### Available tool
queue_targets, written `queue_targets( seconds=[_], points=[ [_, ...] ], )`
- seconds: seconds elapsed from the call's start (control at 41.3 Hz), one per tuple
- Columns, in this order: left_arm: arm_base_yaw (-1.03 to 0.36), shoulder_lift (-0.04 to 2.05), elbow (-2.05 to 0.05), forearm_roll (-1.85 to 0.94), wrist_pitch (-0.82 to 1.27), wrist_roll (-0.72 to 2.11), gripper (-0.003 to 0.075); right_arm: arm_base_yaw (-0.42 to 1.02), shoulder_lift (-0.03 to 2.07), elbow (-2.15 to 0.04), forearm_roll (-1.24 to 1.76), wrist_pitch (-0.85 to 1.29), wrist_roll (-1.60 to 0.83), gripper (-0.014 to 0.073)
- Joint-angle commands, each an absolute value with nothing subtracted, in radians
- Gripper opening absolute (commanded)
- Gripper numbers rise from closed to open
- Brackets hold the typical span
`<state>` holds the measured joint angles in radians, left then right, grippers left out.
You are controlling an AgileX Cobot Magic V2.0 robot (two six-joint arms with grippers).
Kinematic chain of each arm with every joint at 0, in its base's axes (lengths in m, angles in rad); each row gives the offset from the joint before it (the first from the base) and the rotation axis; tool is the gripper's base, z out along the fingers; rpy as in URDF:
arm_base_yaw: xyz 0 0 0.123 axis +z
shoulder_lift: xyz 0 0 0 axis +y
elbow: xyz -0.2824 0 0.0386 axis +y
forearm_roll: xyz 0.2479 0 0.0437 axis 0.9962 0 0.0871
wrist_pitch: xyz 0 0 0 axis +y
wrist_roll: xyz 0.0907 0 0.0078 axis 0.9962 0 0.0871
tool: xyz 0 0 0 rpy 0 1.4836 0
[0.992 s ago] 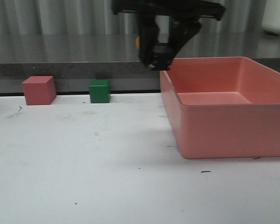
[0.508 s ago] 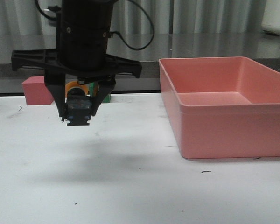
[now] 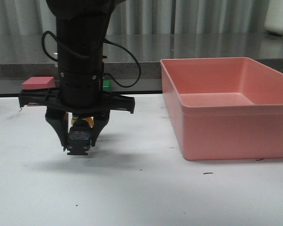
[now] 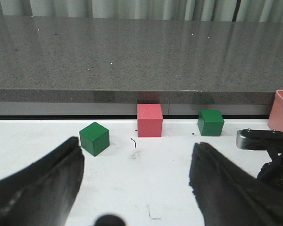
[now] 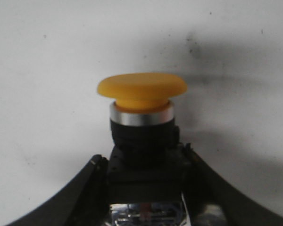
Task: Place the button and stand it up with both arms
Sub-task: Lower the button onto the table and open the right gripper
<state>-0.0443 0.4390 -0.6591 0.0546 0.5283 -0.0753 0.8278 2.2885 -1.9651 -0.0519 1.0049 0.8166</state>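
My right gripper (image 3: pixel 79 141) is shut on the button (image 3: pixel 79 136) by its black-blue block base and holds it just above the white table (image 3: pixel 141 188), left of centre. The yellow cap (image 3: pixel 81 121) points away from the front camera. In the right wrist view the yellow mushroom cap (image 5: pixel 141 89), silver ring and black collar stick out beyond the right gripper (image 5: pixel 144 162) over the table. My left gripper (image 4: pixel 137 146) is open and empty, high over the table; it does not show in the front view.
A large pink bin (image 3: pixel 226 127) stands on the right. A red cube (image 3: pixel 37 82) and a green cube (image 3: pixel 106 84) sit at the back, partly behind the arm. The left wrist view shows two green cubes (image 4: pixel 94 138) (image 4: pixel 211 122) and the red cube (image 4: pixel 149 120).
My right arm has carried the button from above the bin's left corner to the left and down, and now holds it close over the table.
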Motion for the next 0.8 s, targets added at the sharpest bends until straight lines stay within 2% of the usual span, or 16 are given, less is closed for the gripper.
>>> queue_targets(
  seconds=[0.0,0.145,0.266,0.363,0.532,0.774],
  points=[
    [-0.050,0.454,-0.693,0.054,0.444,-0.073,0.0473,0.819,2.239,-2.000,-0.073,0.988,0.818,0.0281],
    [-0.050,0.454,-0.693,0.054,0.444,-0.073,0.0473,0.818,2.253,-2.000,-0.073,0.989,0.825,0.0311],
    [-0.050,0.454,-0.693,0.054,0.444,-0.073,0.0473,0.818,2.251,-2.010,-0.073,0.991,0.825,0.0444],
    [-0.050,0.454,-0.693,0.054,0.444,-0.073,0.0473,0.818,2.251,-2.031,-0.073,0.997,0.825,0.0508],
    [-0.050,0.454,-0.693,0.054,0.444,-0.073,0.0473,0.818,2.235,-2.085,-0.103,1.072,0.793,0.0509],
    [-0.050,0.454,-0.693,0.054,0.444,-0.073,0.0473,0.818,2.116,-2.086,-0.199,1.186,0.568,0.0509]
  ],
)
